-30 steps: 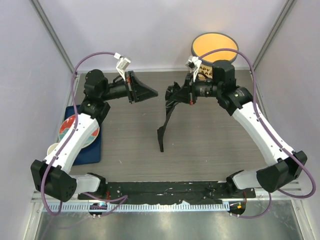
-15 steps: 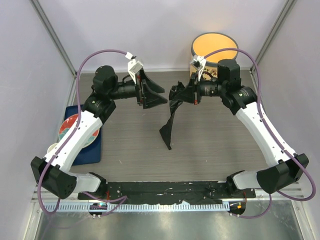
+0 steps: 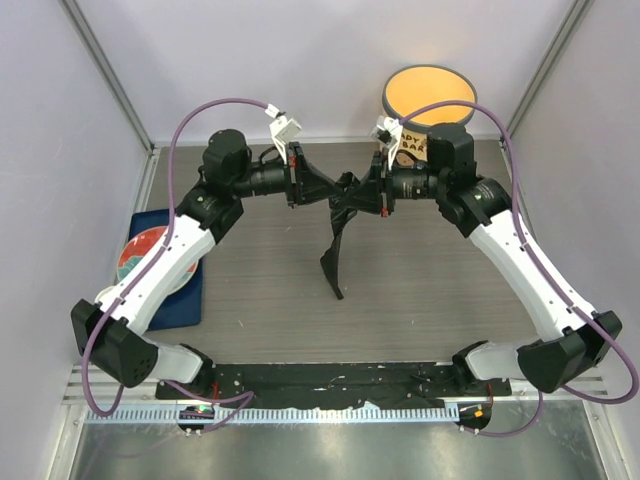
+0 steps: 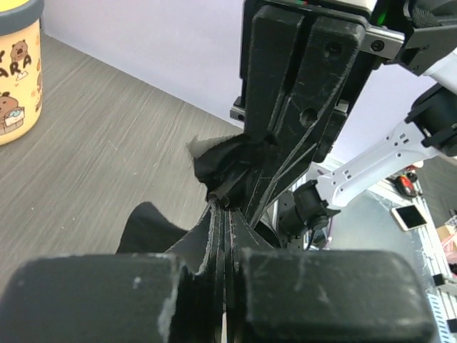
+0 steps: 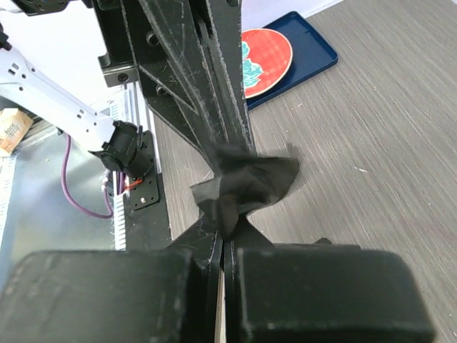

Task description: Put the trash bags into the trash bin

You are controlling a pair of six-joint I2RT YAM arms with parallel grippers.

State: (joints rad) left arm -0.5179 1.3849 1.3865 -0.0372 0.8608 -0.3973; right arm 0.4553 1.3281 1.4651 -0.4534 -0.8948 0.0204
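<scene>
Both clenched on one trash bag (image 3: 336,250): left pincer (image 3: 330,188), right pincer (image 3: 358,190); "ARA" on trash bin (image 4: 16,86).

The trash bag (image 3: 337,237) is thin, crinkled black plastic film, faintly shiny. The table (image 3: 430,290) is matt grey wood grain; the trash bin (image 4: 18,78) looks smooth plastic.

Top view. Left gripper (image 3: 333,188) and right gripper (image 3: 352,191) meet tip to tip just above frame centre, both clamped on the bunched top of a black trash bag (image 3: 336,252). Its tail trails down-frame over the grey table (image 3: 420,300). Trash bin (image 3: 430,90) at upper right; blue tray (image 3: 188,300) with plate (image 3: 140,255) at left.
</scene>
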